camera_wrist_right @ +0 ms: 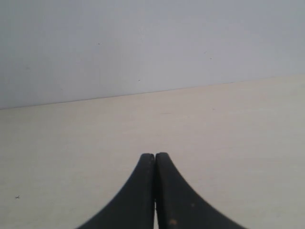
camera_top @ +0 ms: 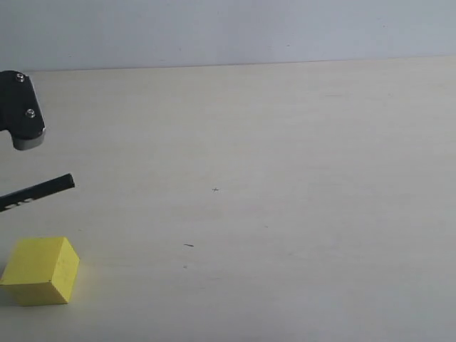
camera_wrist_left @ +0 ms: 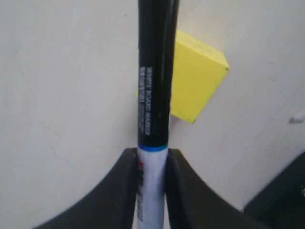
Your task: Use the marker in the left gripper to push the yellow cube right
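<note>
The yellow cube (camera_top: 40,271) sits on the pale table at the near left corner of the exterior view. The marker (camera_top: 41,190) pokes in from the left edge, its black cap pointing right, farther back than the cube and apart from it. In the left wrist view my left gripper (camera_wrist_left: 152,160) is shut on the marker's white barrel (camera_wrist_left: 152,191). The long black cap (camera_wrist_left: 155,71) crosses in front of the yellow cube (camera_wrist_left: 196,78). My right gripper (camera_wrist_right: 155,156) is shut with nothing in it, over bare table, and does not show in the exterior view.
A black screwed plate (camera_top: 21,107) of the left arm juts in at the left edge, above the marker. The pale table (camera_top: 285,178) stretches right to a grey wall (camera_top: 228,28). A dark shape (camera_wrist_left: 281,195) fills one corner of the left wrist view.
</note>
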Motion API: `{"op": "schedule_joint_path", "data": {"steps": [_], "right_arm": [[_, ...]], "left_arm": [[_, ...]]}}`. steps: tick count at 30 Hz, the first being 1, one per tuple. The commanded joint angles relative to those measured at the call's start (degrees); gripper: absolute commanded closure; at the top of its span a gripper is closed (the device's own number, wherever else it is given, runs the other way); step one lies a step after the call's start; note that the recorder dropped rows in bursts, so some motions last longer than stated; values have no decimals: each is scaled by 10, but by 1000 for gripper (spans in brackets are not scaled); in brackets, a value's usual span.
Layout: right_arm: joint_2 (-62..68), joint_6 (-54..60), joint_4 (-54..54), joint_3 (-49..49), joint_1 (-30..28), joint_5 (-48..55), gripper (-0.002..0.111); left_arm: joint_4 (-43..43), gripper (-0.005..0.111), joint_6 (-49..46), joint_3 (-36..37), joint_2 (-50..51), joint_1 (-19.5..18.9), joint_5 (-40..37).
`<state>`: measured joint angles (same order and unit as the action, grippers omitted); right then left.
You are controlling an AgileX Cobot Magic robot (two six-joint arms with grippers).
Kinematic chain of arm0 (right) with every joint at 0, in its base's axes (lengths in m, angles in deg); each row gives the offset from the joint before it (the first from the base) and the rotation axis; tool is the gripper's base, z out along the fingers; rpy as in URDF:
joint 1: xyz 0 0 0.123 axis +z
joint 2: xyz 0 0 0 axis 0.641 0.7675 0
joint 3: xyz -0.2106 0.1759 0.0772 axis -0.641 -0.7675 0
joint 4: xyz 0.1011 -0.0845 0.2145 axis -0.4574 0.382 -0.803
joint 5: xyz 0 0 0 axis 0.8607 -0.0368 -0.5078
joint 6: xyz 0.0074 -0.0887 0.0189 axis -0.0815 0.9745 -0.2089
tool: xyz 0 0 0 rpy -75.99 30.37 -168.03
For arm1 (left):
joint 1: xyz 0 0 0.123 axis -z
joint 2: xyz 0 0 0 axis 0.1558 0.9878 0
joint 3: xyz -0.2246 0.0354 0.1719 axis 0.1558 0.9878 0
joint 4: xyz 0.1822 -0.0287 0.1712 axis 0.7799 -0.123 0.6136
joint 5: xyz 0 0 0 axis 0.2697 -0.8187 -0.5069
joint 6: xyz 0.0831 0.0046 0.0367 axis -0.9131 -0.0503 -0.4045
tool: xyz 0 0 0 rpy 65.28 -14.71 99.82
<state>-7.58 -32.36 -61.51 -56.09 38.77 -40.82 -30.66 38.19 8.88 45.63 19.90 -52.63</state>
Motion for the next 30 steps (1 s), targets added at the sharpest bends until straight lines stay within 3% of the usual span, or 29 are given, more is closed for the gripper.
{"op": "schedule_joint_path", "data": {"steps": [1, 5, 10, 14, 18, 23, 30], "right_arm": [[-4, 2, 2, -3, -2, -3, 108], [-4, 2, 2, -3, -2, -3, 108], [-4, 2, 2, -3, -2, -3, 108], [-4, 2, 2, -3, -2, -3, 108], [-4, 2, 2, -3, -2, -3, 108], [-4, 2, 2, -3, -2, -3, 108], [-4, 2, 2, -3, -2, -3, 108]], "left_arm": [[-10, 107, -63, 7, -6, -3, 1], [-13, 107, -120, 9, -22, -21, 1], [-4, 107, -176, 55, -55, -71, 1], [93, 107, -175, 103, -63, -126, 23], [98, 107, -166, 139, -62, -162, 39], [101, 107, -201, 181, -62, -182, 60], [119, 107, -227, 188, -62, -203, 93]]}}
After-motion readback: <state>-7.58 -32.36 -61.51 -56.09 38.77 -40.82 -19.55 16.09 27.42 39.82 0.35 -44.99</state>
